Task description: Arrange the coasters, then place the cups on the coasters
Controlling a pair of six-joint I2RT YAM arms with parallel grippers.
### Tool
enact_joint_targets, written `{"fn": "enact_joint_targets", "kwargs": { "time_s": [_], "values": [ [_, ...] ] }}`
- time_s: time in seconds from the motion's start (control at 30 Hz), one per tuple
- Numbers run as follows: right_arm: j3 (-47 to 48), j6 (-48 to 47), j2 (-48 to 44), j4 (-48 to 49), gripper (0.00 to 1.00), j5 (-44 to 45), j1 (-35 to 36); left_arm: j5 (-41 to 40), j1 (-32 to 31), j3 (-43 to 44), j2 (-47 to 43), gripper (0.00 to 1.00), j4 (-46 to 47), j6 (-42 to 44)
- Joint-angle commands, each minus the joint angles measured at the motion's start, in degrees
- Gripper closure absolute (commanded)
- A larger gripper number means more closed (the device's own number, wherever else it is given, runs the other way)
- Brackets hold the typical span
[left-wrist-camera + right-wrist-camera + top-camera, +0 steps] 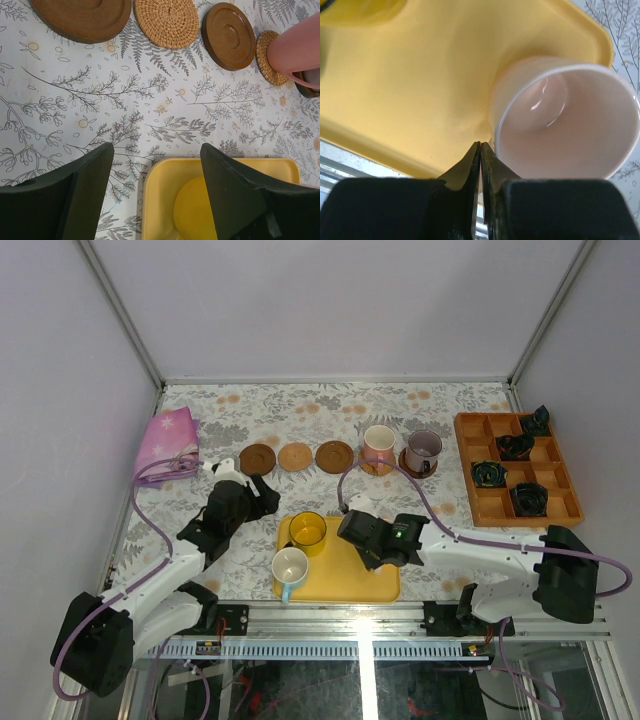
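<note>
right gripper (pixel 480 162) is hanging low over the yellow tray (pixel 365 578) with its two fingers pressed together, nothing showing between them. the tips are lying just beside a pale pink cup (pixel 565 125); whether they are touching it i cannot tell. left gripper (pixel 155 185) is hovering over the tray's far left corner, fingers spread wide and carrying nothing.

the floral table (pixel 250 410) is bearing everything, with the yellow tray sitting at its near middle. an orange compartment box (pixel 463 455) is lying at the right and a pink bag (pixel 170 435) at the far left.

beyond the tray, in one row, a dark brown coaster (pixel 257 459), a light tan coaster (pixel 295 457) and a second dark brown coaster (pixel 334 456) are lying bare. right of them a second pink cup (pixel 378 445) is standing on a woven tan coaster (pixel 264 55), and a grey-purple cup (pixel 424 447) is standing on a dark coaster (pixel 406 462).

on the tray, the pale pink cup is sitting near one corner, a translucent yellow cup (pixel 307 532) at the far left and a white cup (pixel 290 567), light blue outside, at the near left corner. four black ring-shaped objects (pixel 516 446) are sitting in the box's compartments.
</note>
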Motion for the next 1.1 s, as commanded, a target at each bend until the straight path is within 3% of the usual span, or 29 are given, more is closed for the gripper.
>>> {"fn": "enact_joint_targets", "kwargs": {
  "time_s": [0.0,0.17,0.43,0.63,0.67,0.7,1.07],
  "values": [
    [-0.51,2.33,-4.68,-6.20,0.87,1.88,0.53,-0.05,-0.37,0.12,-1.02,0.30,0.68,-0.85],
    [0.36,2.20,-9.90,-6.43,0.65,2.77,0.63,0.01,-0.32,0.45,-0.92,0.30,0.59,-0.85],
    [4.54,3.69,-16.32,-11.33,0.43,5.34,0.67,-0.23,-0.44,1.00,-1.15,0.30,0.26,-0.49],
    [4.77,9.93,-14.75,-17.20,0.18,7.94,0.63,-0.03,-0.40,0.86,-0.03,0.30,0.95,-0.50],
    [4.25,10.94,-14.31,-17.78,0.05,8.31,0.64,-0.01,-0.38,0.91,0.09,0.30,1.03,-0.42],
    [3.73,11.95,-13.97,-18.04,0.00,8.56,0.64,-0.07,-0.37,0.79,0.17,0.30,1.01,-0.34],
    [-4.53,15.27,-12.34,-5.67,0.01,5.00,0.68,-0.01,-0.38,0.28,0.57,0.30,1.55,-0.30]
  ]
}}
